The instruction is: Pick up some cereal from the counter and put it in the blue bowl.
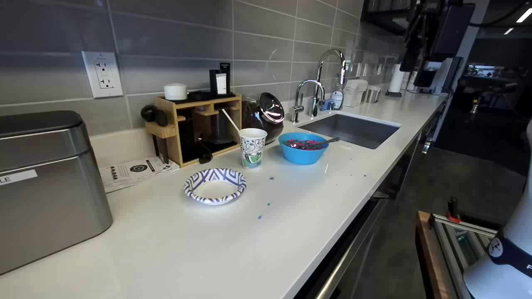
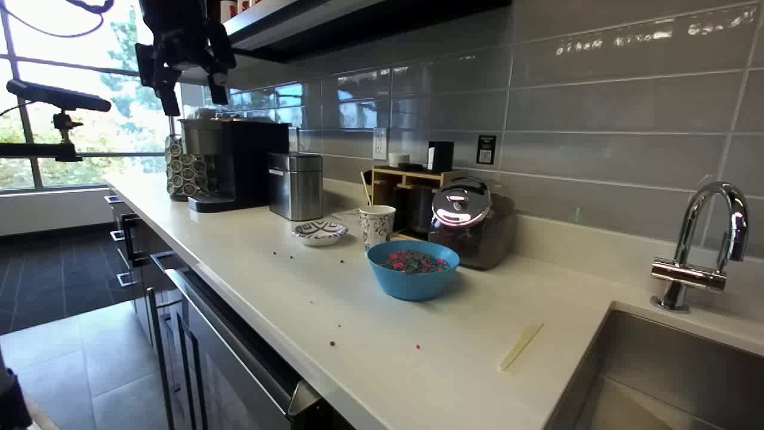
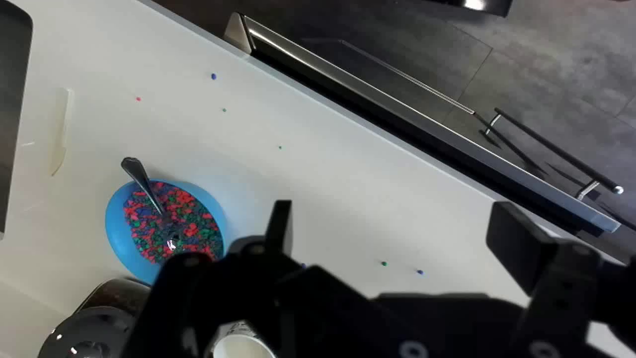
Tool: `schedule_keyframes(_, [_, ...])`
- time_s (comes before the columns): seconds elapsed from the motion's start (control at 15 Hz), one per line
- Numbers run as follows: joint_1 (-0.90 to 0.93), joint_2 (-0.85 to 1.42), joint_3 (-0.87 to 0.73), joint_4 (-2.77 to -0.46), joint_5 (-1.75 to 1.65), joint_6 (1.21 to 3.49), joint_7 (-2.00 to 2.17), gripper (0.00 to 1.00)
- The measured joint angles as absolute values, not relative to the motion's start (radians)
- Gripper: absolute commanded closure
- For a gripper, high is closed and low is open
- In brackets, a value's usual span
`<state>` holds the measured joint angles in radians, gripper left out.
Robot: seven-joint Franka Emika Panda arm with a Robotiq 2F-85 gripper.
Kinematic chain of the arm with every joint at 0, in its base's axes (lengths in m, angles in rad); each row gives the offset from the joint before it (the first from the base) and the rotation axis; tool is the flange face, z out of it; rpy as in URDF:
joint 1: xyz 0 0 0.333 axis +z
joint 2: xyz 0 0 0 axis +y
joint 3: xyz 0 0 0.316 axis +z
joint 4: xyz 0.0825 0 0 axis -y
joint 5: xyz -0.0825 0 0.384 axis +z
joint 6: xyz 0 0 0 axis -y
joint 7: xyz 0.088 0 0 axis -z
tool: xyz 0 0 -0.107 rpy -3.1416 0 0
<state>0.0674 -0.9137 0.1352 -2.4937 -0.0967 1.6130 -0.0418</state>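
Seven loose cereal pieces (image 3: 213, 76) show on the tabletop (image 3: 348, 194): three blue, three green, one red. Those inside the one blue bowl (image 2: 412, 285) are too small and many to count. There are two faucets (image 1: 297, 109), one sink (image 1: 353, 128), one spoon (image 3: 138, 173), one patterned paper bowl (image 1: 215, 189), one patterned paper cup (image 1: 252, 146), one stir stick (image 1: 231, 120), one lidded jar (image 2: 490, 239), one wooden organizer (image 1: 201, 124), one steel bin (image 1: 50, 207), one coffee maker (image 2: 256, 161) and one pale flat strip (image 2: 521, 347).

Gripper (image 3: 395, 228) partly blocking wrist view
It is hiding part of the blue bowl (image 3: 119, 231); the left edge is cropping the sink (image 3: 11, 109).
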Motion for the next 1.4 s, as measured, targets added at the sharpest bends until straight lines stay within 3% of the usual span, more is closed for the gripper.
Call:
schedule_keyframes(0.8, [0.048, -0.873, 0.115, -2.495, -0.049, 1.693, 0.086, 0.0])
schedule_keyframes(1.4, [0.0, -0.488, 0.126, -2.493, 0.106, 2.029, 0.396, 0.0])
